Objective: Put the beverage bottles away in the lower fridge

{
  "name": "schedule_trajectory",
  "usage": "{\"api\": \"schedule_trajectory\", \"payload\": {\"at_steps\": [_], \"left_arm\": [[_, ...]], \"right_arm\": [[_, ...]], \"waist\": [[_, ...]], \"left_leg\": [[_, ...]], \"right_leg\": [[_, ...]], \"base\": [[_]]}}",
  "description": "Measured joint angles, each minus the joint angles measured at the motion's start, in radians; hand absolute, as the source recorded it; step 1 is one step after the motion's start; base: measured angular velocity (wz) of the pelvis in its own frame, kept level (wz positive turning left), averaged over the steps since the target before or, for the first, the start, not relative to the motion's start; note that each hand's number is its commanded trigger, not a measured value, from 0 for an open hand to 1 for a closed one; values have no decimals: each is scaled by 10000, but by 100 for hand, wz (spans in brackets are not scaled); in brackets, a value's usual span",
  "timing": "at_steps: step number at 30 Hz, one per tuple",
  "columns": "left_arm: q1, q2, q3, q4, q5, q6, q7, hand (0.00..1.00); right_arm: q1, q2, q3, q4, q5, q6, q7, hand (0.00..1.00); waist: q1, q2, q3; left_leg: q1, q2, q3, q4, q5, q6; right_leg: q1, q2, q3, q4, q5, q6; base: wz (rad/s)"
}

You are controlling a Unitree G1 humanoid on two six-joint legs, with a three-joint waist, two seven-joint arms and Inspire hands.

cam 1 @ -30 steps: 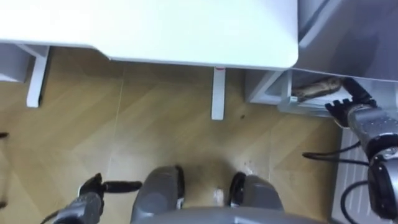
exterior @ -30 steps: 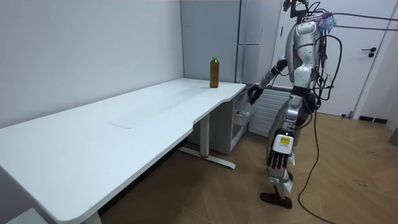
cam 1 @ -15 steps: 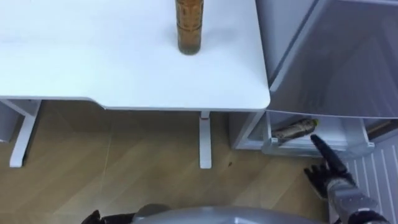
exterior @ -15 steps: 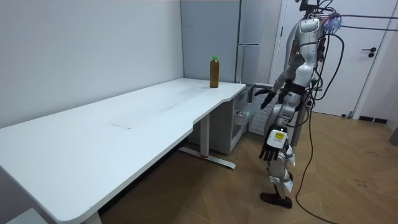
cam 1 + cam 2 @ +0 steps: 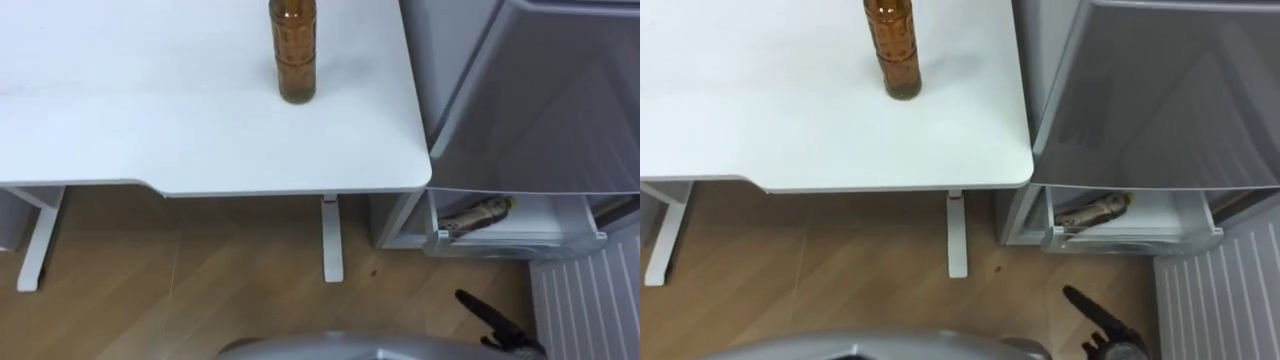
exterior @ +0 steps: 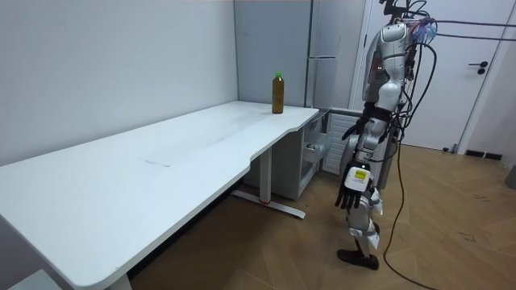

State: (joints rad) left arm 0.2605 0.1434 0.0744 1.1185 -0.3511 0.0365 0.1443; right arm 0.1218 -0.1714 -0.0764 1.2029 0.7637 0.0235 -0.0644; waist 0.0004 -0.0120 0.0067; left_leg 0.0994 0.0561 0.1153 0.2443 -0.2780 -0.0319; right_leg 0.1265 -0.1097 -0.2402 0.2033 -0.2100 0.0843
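A brown bottle [image 5: 293, 55] with amber drink stands upright on the white table [image 5: 150, 130], near its right end. A second bottle [image 5: 472, 215] lies on its side in the open lower fridge compartment [image 5: 520, 235]. My right hand [image 5: 490, 320] hangs low in front of that compartment, clear of it, open with straight fingers and holding nothing. In the room view I stand to the right of the table's end, in front of the open fridge [image 6: 326, 48]. There my left hand [image 6: 352, 193] hangs by my thigh, fingers relaxed and holding nothing.
The fridge's grey upper door [image 5: 540, 90] rises right of the table. A white ribbed panel [image 5: 590, 300] stands at the lower right. White table legs [image 5: 332, 240] rest on the wooden floor [image 5: 200, 280]. A white room door [image 6: 476, 72] is behind me.
My right hand has drawn back from the lower compartment and dropped lower. The eye view has tilted up, bringing the table top and the standing bottle into sight.
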Motion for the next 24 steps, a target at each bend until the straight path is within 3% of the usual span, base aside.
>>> {"api": "schedule_trajectory", "payload": {"at_steps": [3, 5, 11, 13, 20, 22, 24], "left_arm": [[-32, -8, 14, -9, 54, 2, -32, 0], [-39, -6, -2, 4, 74, 44, -74, 0], [-67, -18, 40, -1, -129, 99, 36, 0], [-80, -28, 256, -59, -567, 110, 243, 0], [-154, 39, 2001, -690, -3479, 141, 1353, 0], [-186, 106, 2106, -1116, -3886, 136, 1701, 0], [-161, 96, 2692, -2212, -4722, 128, 2361, 0]], "right_arm": [[208, 50, 173, 37, -1734, 15, -89, 0], [216, 52, 532, 114, -3117, 218, -68, 0], [119, 52, 967, 340, -4113, 225, 47, 0], [94, 27, 980, 425, -4199, 241, 157, 0], [-80, 15, 944, 415, -5442, 434, 254, 0], [-28, 11, 941, 383, -5759, 433, 248, 0], [-18, -6, 929, 258, -6078, 436, 242, 0]], "waist": [[13, -56, -10], [36, -73, 5], [118, -90, 13], [183, -70, 0], [446, -51, -16], [608, -25, -30], [747, 12, -26]], "left_leg": [[0, -3, -55, -71, 33, -18], [-24, 0, -77, -71, 45, -30], [3, 1, -92, -50, 46, -31], [4, 1, -96, -39, 46, -31], [162, -12, -301, -33, 53, -42], [163, -4, -318, -32, 60, -54], [184, -1, -365, -57, 67, -66]], "right_leg": [[-5, -1, -60, -17, 7, 12], [-38, 4, -72, -22, 7, 12], [26, 8, -97, -26, 8, 11], [11, 6, -106, -32, 10, 8], [330, 10, -334, -172, 11, 8], [332, 22, -334, -172, 11, 7], [431, 36, -342, -174, 11, 6]], "base": [[6], [0], [0], [2], [9], [6], [2]]}}
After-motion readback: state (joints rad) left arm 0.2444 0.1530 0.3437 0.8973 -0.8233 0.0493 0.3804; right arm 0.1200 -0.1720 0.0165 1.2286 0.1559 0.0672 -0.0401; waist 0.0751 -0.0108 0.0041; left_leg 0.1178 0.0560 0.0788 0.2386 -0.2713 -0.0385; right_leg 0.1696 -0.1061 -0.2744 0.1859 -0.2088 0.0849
